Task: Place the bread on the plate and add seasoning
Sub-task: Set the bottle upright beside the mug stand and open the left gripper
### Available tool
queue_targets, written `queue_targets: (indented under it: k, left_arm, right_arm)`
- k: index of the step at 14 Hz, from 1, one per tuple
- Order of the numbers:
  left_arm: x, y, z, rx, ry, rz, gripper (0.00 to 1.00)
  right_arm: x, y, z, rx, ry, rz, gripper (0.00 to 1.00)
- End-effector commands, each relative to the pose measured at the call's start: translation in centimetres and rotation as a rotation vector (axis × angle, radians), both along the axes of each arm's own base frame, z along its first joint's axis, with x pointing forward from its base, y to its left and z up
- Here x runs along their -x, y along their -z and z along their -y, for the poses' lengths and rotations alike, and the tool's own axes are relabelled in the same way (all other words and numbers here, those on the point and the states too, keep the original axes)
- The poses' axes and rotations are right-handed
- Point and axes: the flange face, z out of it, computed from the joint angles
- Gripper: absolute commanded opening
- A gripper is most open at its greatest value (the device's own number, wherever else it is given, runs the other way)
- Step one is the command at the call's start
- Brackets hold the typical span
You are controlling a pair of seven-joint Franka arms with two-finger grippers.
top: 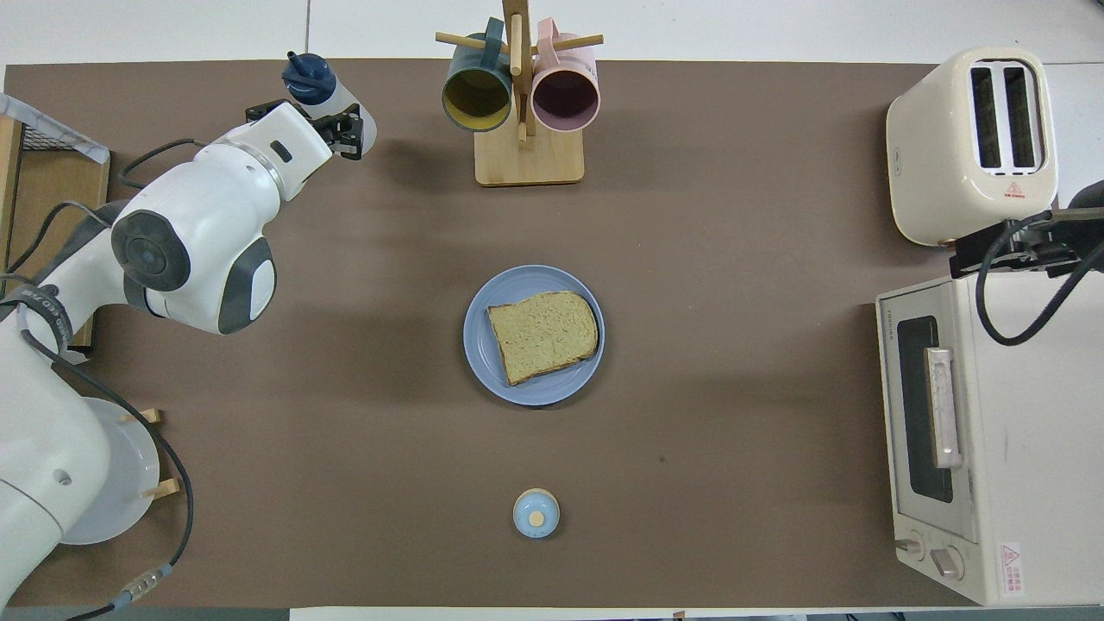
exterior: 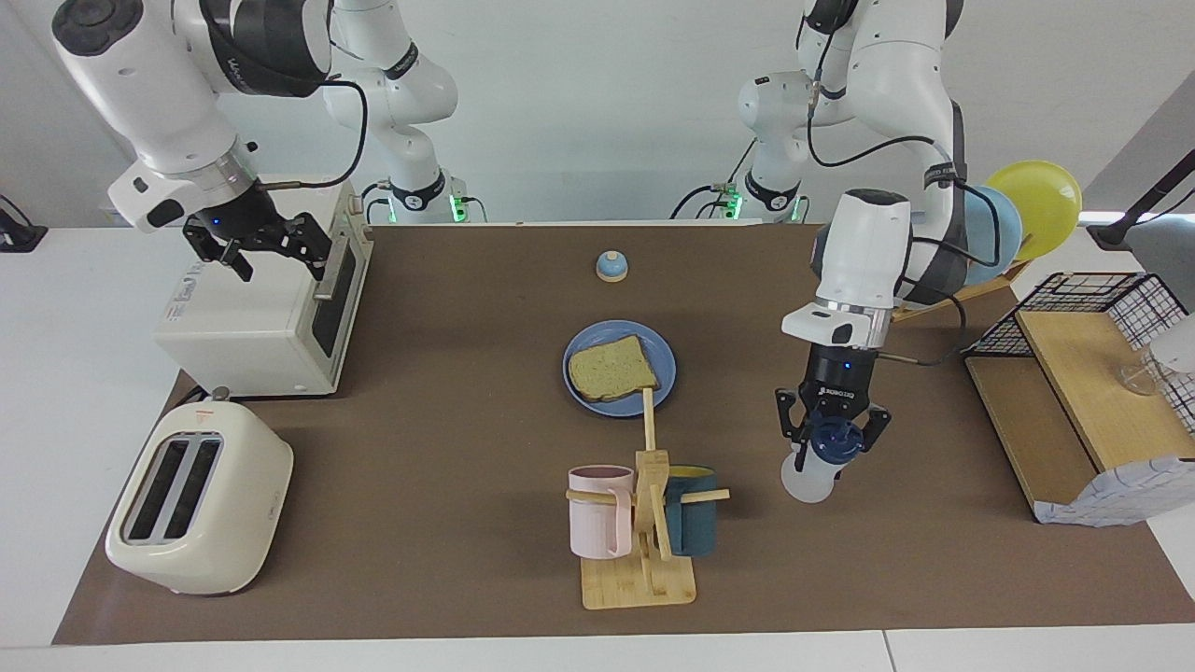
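Note:
The bread (exterior: 611, 370) (top: 543, 335) lies flat on the blue plate (exterior: 597, 332) (top: 517, 393) in the middle of the brown mat. My left gripper (exterior: 831, 448) (top: 321, 119) is shut on the seasoning (exterior: 805, 481) (top: 309, 76), a whitish bottle with a navy cap. It holds the bottle tilted over the mat, beside the mug rack (exterior: 644, 523) toward the left arm's end. My right gripper (exterior: 257, 245) waits open over the toaster oven (exterior: 252, 317), holding nothing.
A cream toaster (exterior: 201, 499) stands farther out than the oven. A small blue dome (exterior: 611, 267) sits nearer the robots than the plate. A rack of upright plates (exterior: 1018, 219) and a wooden shelf with a wire basket (exterior: 1083, 392) fill the left arm's end.

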Motion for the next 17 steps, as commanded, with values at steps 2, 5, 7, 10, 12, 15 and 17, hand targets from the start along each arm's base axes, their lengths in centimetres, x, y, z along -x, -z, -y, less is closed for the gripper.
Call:
queue_targets:
  k: [2,5,7,10,12,15,17]
  left_arm:
    - [-1.8,2.2,-0.7,-0.059,0.069,0.053,0.00]
    - [-1.6,3.7,-1.0,-0.089,0.094,0.041,0.00]
    - [-1.8,5.0,-1.8,-0.083,0.088,0.031,0.00]
    - [-1.5,6.2,-1.9,-0.068,0.092,0.033,0.00]
    - [-1.5,6.3,-1.9,-0.065,0.088,0.031,0.13]
    - [-1.5,6.4,-2.0,-0.068,0.086,0.021,0.36]
    - [-1.6,6.3,-2.1,-0.069,0.082,0.020,0.59]
  right_arm:
    - [0.5,-0.2,0.1,-0.019,0.011,0.009,1.00]
    - [0.5,-0.2,0.1,-0.019,0.011,0.009,1.00]
    - [0.5,-0.2,0.1,-0.019,0.011,0.009,1.00]
    - [0.5,-0.2,0.1,-0.019,0.011,0.009,1.00]
    - [0.5,-0.2,0.1,-0.019,0.012,0.009,1.00]
    - [0.5,-0.2,0.1,-0.019,0.011,0.011,1.00]
    - [0.5,-0.2,0.1,-0.019,0.011,0.011,1.00]
